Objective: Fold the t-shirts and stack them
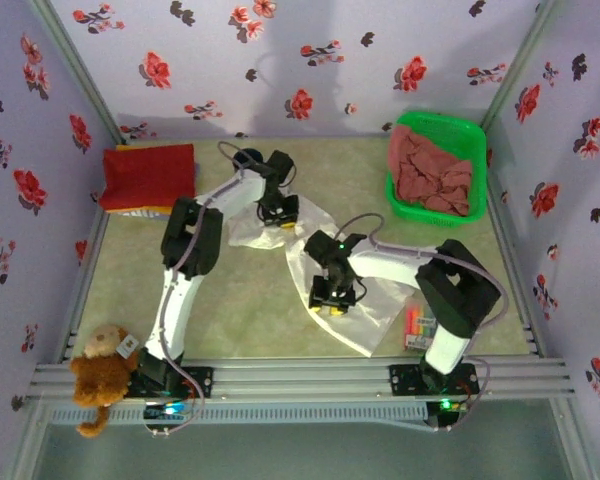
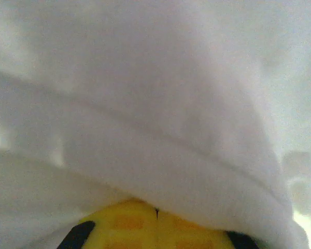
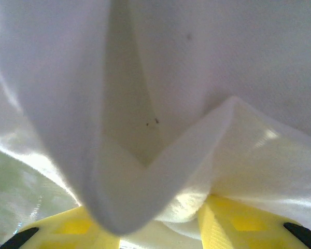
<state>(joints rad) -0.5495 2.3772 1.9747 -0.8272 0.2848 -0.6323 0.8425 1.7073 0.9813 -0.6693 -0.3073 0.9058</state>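
A white t-shirt (image 1: 365, 305) lies crumpled across the middle of the table. My left gripper (image 1: 277, 212) is at its far left end. In the left wrist view the yellow fingers (image 2: 129, 223) are pressed together under a fold of the white cloth (image 2: 160, 104), shut on it. My right gripper (image 1: 332, 300) is at the shirt's middle. Its yellow fingers (image 3: 233, 223) straddle a bunched fold of the white cloth (image 3: 145, 192). A folded red t-shirt (image 1: 148, 177) lies at the far left. Dusty-pink t-shirts (image 1: 432, 170) are heaped in the basket.
The green plastic basket (image 1: 450, 125) stands at the far right corner. A brown teddy bear (image 1: 100, 375) sits on the near rail at the left. A small pack of coloured markers (image 1: 417, 327) lies by the right arm's base. Flowered walls close in three sides.
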